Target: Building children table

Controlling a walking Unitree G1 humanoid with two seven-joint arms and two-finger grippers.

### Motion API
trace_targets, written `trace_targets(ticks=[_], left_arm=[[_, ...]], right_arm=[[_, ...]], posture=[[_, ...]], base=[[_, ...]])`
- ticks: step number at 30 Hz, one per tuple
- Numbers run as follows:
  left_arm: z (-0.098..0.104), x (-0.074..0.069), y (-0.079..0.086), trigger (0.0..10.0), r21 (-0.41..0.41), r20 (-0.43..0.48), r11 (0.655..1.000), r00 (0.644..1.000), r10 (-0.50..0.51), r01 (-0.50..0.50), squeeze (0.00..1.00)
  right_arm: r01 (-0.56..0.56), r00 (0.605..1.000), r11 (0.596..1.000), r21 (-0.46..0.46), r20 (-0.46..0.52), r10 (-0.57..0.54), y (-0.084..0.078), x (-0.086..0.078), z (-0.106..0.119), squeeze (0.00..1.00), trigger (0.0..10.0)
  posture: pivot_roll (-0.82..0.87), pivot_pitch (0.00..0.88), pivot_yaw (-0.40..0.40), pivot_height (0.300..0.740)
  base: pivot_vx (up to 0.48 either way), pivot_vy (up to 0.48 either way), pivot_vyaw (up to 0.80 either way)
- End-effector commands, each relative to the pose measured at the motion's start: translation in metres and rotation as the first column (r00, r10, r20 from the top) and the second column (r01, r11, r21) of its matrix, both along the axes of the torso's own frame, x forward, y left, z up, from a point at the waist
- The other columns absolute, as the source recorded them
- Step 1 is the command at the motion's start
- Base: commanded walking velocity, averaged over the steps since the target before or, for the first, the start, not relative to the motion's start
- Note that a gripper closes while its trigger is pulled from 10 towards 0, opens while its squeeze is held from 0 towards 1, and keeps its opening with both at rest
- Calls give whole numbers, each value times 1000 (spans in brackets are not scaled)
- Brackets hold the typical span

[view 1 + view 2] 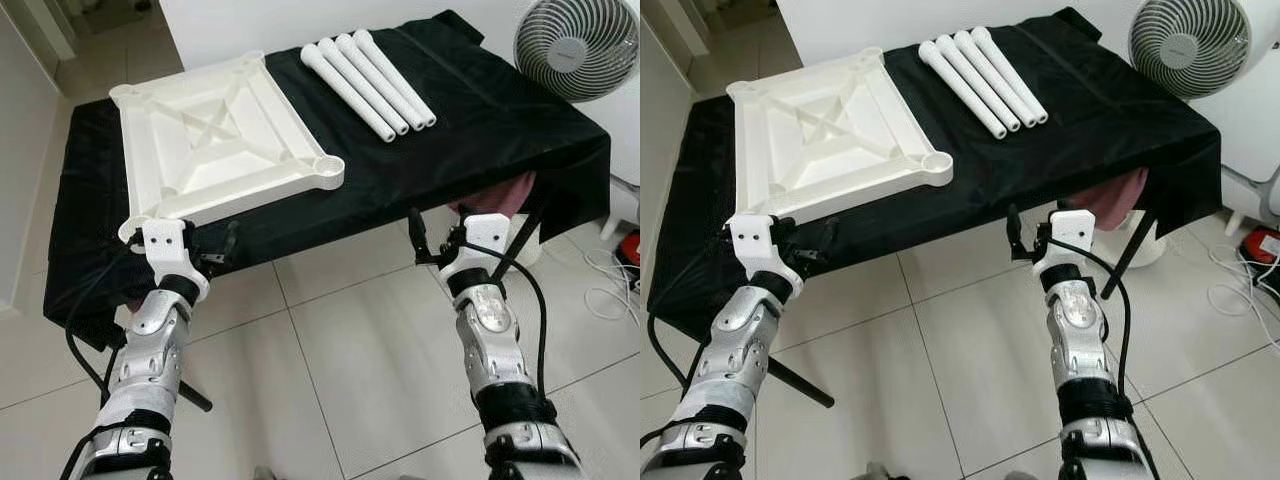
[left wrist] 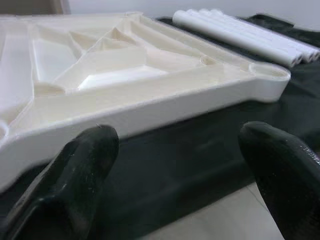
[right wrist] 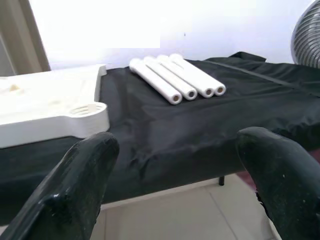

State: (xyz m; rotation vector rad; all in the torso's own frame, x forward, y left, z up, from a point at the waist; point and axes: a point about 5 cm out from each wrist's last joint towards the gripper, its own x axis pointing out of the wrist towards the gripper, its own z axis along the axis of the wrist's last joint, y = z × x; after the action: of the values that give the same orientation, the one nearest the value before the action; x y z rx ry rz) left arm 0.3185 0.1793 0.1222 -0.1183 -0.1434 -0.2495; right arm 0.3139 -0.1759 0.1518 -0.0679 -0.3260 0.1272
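On the black-draped table (image 1: 520,140) the white tabletop (image 1: 225,140) lies underside up, four white legs (image 1: 368,82) side by side to the right of it. Both the left gripper (image 2: 175,165) and right gripper (image 3: 175,170) hover before the table's near edge, fingers apart, holding nothing.

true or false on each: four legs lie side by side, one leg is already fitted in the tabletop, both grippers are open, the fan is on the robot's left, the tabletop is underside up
1. Four white legs lie side by side on the black cloth. True.
2. One leg is fitted in the tabletop. False: its corner sockets are empty.
3. The left gripper and right gripper are open. True.
4. The fan stands on the robot's left. False: it is on the right.
5. The tabletop lies underside up. True, its ribs show.
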Motion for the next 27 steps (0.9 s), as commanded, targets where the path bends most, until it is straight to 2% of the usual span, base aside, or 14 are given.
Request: trace_targets(ticks=[1, 6, 13, 19, 20, 27], left_arm=[[-2, -2, -1, 10000, 15, -3, 1000, 1000, 14, -14, 0], [4, -1, -3, 10000, 17, 13, 999, 1000, 29, -29, 0], [10, -1, -3, 10000, 52, 20, 998, 999, 34, -35, 0], [16, -3, -4, 10000, 48, 34, 998, 999, 28, -29, 0], [20, -2, -4, 10000, 47, 51, 998, 998, 31, -34, 0], [42, 8, -5, 10000, 39, 114, 998, 993, 34, -38, 0]], right_arm=[[-31, 999, 999, 17, 14, 30, 5, -1, 6, 0, 10000], [-45, 999, 998, -43, 18, 46, 5, 0, 10, 0, 10000], [-70, 997, 998, -10, -23, 70, 8, 2, 8, 0, 10000], [-77, 997, 997, -5, -13, 77, 12, -1, 11, 0, 10000], [-76, 997, 997, -22, -6, 76, 12, -1, 11, 0, 10000], [-78, 996, 997, -15, 45, 78, 15, 2, 24, 0, 10000]], posture=[[-72, 20, 78, 740], [-61, 6, 60, 740], [-37, 3, 49, 740], [-33, 2, 43, 740], [-27, 0, 21, 740], [-51, 0, 37, 740]], base=[[0, 0, 0], [0, 0, 0], [0, 0, 0], [0, 0, 0], [0, 0, 0], [0, 0, 0]])
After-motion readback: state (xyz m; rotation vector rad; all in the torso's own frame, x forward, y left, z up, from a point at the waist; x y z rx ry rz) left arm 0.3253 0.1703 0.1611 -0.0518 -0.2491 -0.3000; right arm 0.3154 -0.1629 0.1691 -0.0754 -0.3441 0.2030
